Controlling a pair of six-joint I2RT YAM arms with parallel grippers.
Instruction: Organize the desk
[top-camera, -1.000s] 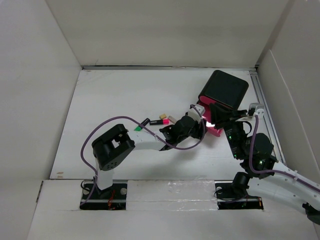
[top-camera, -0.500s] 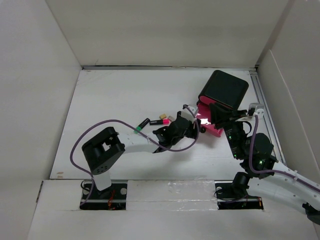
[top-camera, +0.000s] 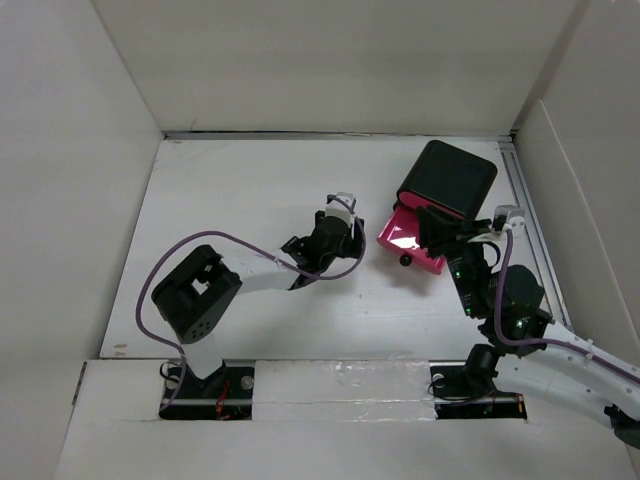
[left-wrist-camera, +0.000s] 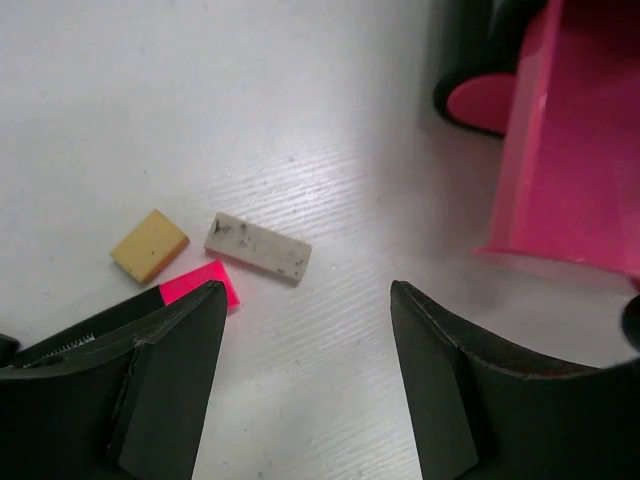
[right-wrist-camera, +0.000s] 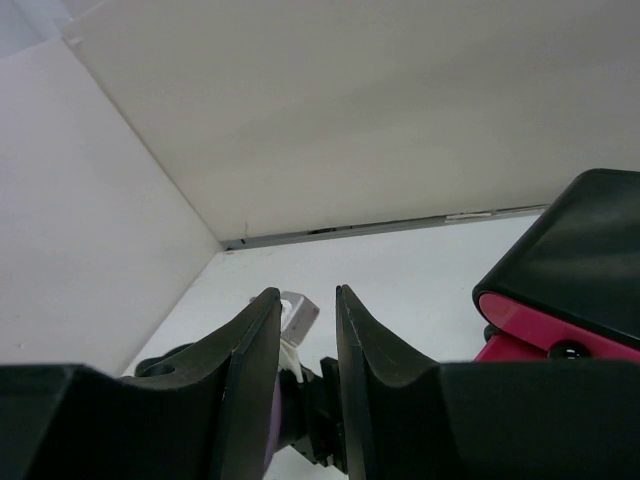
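The desk (top-camera: 230, 200) is the white tabletop. My left gripper (top-camera: 330, 232) hangs over its middle, left of the black box with pink drawers (top-camera: 455, 178). In the left wrist view the left gripper (left-wrist-camera: 305, 300) is open and empty just above the desk (left-wrist-camera: 300, 100). A yellow eraser (left-wrist-camera: 148, 243), a speckled white eraser (left-wrist-camera: 258, 245) and a pink piece (left-wrist-camera: 200, 287) lie by its left finger, which half hides the pink piece. My right gripper (top-camera: 437, 228) is raised over the open pink drawer (top-camera: 408, 236); in its own view the right gripper (right-wrist-camera: 307, 300) holds nothing and its jaws stand a narrow gap apart.
The open pink drawer (left-wrist-camera: 580, 150) juts from the box toward the left gripper. A small black knob (top-camera: 405, 260) sits at the drawer's front. White walls close in the desk at the back and sides. The left arm's purple cable (top-camera: 160, 280) loops on the left.
My left gripper has drawn back from the pink drawer, moving left toward the desk's middle, and now covers the small items in the top view. The right arm has not moved.
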